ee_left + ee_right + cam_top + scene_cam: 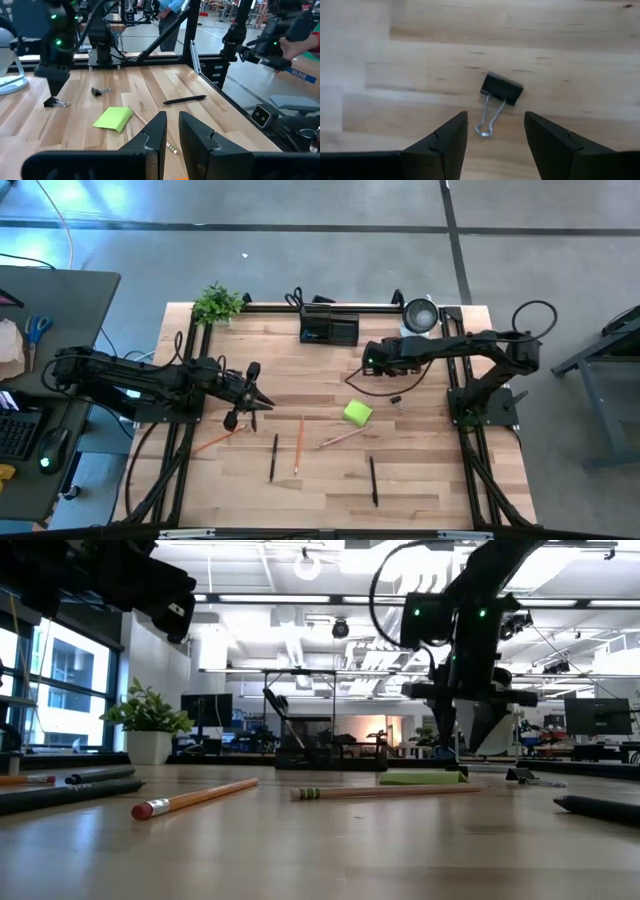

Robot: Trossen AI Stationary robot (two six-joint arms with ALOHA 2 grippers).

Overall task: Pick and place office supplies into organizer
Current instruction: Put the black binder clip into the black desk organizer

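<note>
My right gripper (496, 135) hangs open, pointing down over a black binder clip (501, 89) that lies flat on the wooden table with its wire handles (487, 120) toward the fingers, apart from them. In the high view this gripper (373, 363) is right of centre, near the black organizer (328, 328) at the far edge. A second binder clip (398, 402) and the lime-green sticky-note pad (357, 412) lie nearby. Pencils (298, 442) and black pens (273, 457) lie nearer the front. My left gripper (250, 395) waits at the left, shut, holding nothing.
A small potted plant (217, 303) stands at the far left corner and a white desk lamp at the far right, next to the organizer. An orange pencil (215, 442) lies below my left gripper. A pen (373, 480) lies near the front edge.
</note>
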